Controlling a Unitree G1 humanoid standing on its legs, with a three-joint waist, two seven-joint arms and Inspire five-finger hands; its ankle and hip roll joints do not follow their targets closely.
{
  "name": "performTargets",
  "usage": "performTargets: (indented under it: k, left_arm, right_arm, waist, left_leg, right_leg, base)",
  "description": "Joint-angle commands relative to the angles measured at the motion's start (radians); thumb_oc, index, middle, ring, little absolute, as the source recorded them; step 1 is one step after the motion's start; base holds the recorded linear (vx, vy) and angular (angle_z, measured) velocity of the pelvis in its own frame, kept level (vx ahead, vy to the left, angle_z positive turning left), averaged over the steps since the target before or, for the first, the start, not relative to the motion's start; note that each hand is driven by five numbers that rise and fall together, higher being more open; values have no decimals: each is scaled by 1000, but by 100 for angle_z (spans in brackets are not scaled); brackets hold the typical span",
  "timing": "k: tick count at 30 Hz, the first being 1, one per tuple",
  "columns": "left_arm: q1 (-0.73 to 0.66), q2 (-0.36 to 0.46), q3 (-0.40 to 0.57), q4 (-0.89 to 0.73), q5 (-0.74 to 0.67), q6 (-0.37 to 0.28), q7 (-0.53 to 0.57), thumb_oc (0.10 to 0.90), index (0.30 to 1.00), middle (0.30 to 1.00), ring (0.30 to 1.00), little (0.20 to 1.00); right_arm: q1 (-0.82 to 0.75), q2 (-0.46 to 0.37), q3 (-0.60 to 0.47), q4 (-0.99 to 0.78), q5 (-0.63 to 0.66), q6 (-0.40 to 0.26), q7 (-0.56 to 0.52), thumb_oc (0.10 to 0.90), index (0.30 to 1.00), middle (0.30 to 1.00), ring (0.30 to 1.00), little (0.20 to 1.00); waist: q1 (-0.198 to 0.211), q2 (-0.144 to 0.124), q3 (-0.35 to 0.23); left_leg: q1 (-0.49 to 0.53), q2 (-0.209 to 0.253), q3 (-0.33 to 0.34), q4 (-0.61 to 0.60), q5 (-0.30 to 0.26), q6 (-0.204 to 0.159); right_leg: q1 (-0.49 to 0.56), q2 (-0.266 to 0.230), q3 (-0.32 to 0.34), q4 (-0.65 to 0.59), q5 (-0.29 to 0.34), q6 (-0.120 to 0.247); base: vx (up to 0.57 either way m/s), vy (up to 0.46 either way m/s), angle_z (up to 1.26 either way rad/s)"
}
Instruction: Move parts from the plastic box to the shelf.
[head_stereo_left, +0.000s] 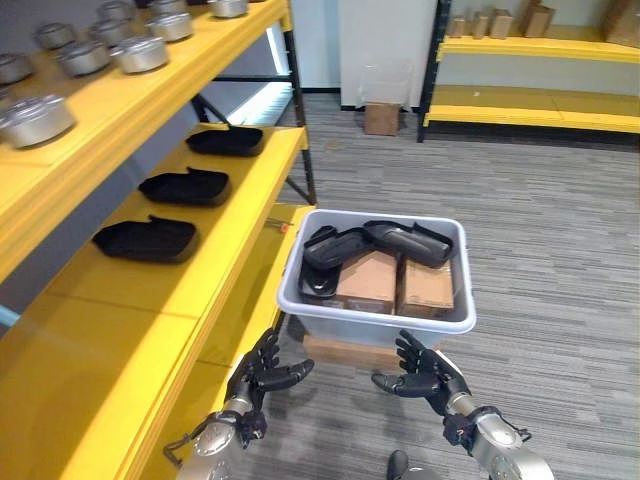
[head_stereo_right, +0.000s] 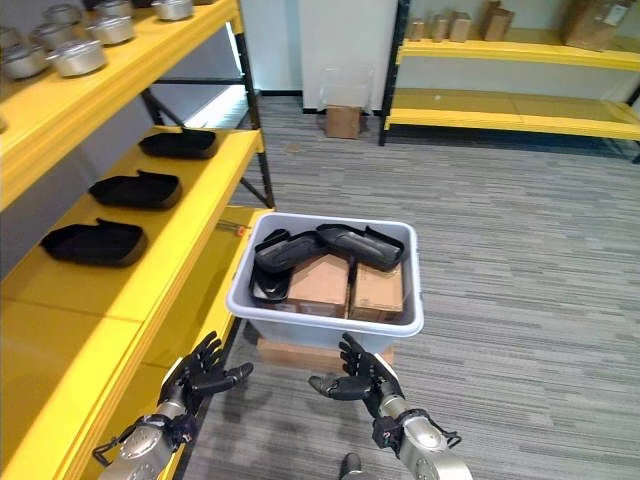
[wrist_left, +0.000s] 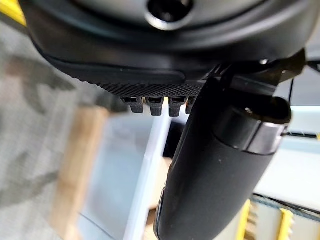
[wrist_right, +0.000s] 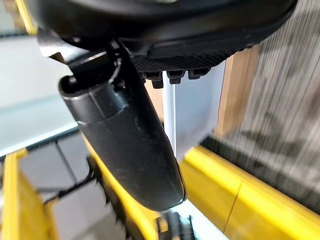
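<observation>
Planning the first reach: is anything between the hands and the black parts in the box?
Only the box's near wall. Both the left hand and right hand hover open, low in front of it, while the black parts lie inside on top of cardboard boxes. Nothing covers them from above.

A yellow shelf is carrying three black moulded parts in a row on its middle level, and metal pots are sitting on the level above. On the grey carpet floor, a wooden block is lying under the plastic box.
</observation>
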Motion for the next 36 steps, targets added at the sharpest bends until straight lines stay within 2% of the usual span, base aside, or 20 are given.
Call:
performTargets:
  k: [1,2,3,4,6,7,9,10,11,12,13,15,24,36]
  left_arm:
    - [-20,50,20,-120,-19,-84,9,900,1000,1000,1000,1000]
    - [-16,49,18,-117,-17,-81,9,900,1000,1000,1000,1000]
    - [-8,53,24,-117,-16,-79,9,900,1000,1000,1000,1000]
    - [0,52,23,-115,-14,-77,8,900,1000,1000,1000,1000]
    - [18,49,35,-114,-8,-76,11,900,1000,1000,1000,1000]
    - [18,49,35,-114,-8,-76,11,900,1000,1000,1000,1000]
    - [26,50,44,-113,-2,-76,13,900,1000,1000,1000,1000]
    - [29,52,45,-117,-2,-75,10,900,1000,1000,1000,1000]
    - [33,54,45,-121,4,-73,-1,900,1000,1000,1000,1000]
    - [33,53,45,-121,4,-73,-1,900,1000,1000,1000,1000]
    - [32,61,42,-124,9,-74,-9,900,1000,1000,1000,1000]
    - [33,66,39,-129,7,-78,-16,900,1000,1000,1000,1000]
    - [30,94,42,-128,23,-78,-10,900,1000,1000,1000,1000]
    - [25,95,30,-124,28,-76,-6,900,1000,1000,1000,1000]
  right_arm:
    - [-41,-9,-18,-101,46,-89,2,900,1000,1000,1000,1000]
    - [-37,-7,-20,-101,52,-89,-4,900,1000,1000,1000,1000]
    - [-33,-4,-24,-100,51,-89,-6,900,1000,1000,1000,1000]
    - [-31,-4,-23,-98,49,-92,-4,900,1000,1000,1000,1000]
    - [-28,-6,-24,-104,42,-91,-1,900,1000,1000,1000,1000]
    - [-28,-6,-24,-104,42,-91,-1,900,1000,1000,1000,1000]
    - [-25,-7,-20,-100,34,-90,2,900,1000,1000,1000,1000]
    - [-22,-9,-23,-100,32,-86,4,900,1000,1000,1000,1000]
    - [-8,-3,-24,-100,28,-79,17,900,1000,1000,1000,1000]
    - [-7,-3,-24,-100,28,-79,17,900,1000,1000,1000,1000]
    - [6,0,-28,-102,22,-78,27,900,1000,1000,1000,1000]
    - [11,3,-29,-105,13,-74,35,900,1000,1000,1000,1000]
    - [12,21,-30,-98,-11,-68,35,900,1000,1000,1000,1000]
    - [-4,23,-13,-114,-43,-67,37,900,1000,1000,1000,1000]
  waist:
    - [21,-39,33]
    - [28,-41,37]
    - [31,-47,33]
    - [38,-45,34]
    - [49,-38,27]
    - [48,-39,26]
    - [54,-20,18]
    - [52,-16,16]
    - [45,-6,1]
    - [47,-7,2]
    - [37,3,-13]
    - [36,5,-25]
    - [33,-5,-40]
    - [29,-8,-58]
  left_leg:
    - [-43,84,43,-147,13,37]
    - [-75,92,60,-185,-12,45]
    - [-110,115,81,-316,-24,58]
    - [-100,141,93,-452,-11,58]
    - [-64,183,63,-693,40,46]
    - [-63,181,64,-700,45,47]
    - [-37,231,24,-864,142,20]
    - [-24,241,18,-885,151,14]
    - [13,232,35,-896,116,15]
    - [16,231,37,-896,114,15]
    - [39,225,70,-950,134,2]
    - [65,200,81,-957,113,10]
    - [62,135,126,-906,28,52]
    - [70,87,130,-909,-6,81]
  right_leg:
    - [14,-33,-13,-40,-18,55]
    - [30,-26,-12,-44,-27,56]
    - [41,-20,-13,-51,-39,61]
    - [50,-16,-8,-52,-50,69]
    - [69,-12,8,-56,-65,82]
    - [67,-13,8,-56,-64,82]
    - [87,-5,18,-59,-80,91]
    - [93,-10,20,-59,-82,93]
    - [108,-19,17,-59,-90,107]
    - [110,-20,18,-59,-91,108]
    - [108,-24,15,-53,-87,109]
    - [114,-45,18,-59,-75,123]
    - [95,-129,35,-33,-48,174]
    - [83,-167,30,-22,-21,207]
  base:
    - [131,-62,-9]
    - [172,-29,-12]
    - [255,-7,-11]
    - [279,55,-13]
    - [204,88,-8]
    - [151,72,-33]
    - [192,116,-52]
    - [271,186,-47]
    - [183,130,-43]
    - [230,198,-31]
    - [154,177,-23]
    - [172,214,-12]
    - [78,136,-5]
    - [48,72,1]
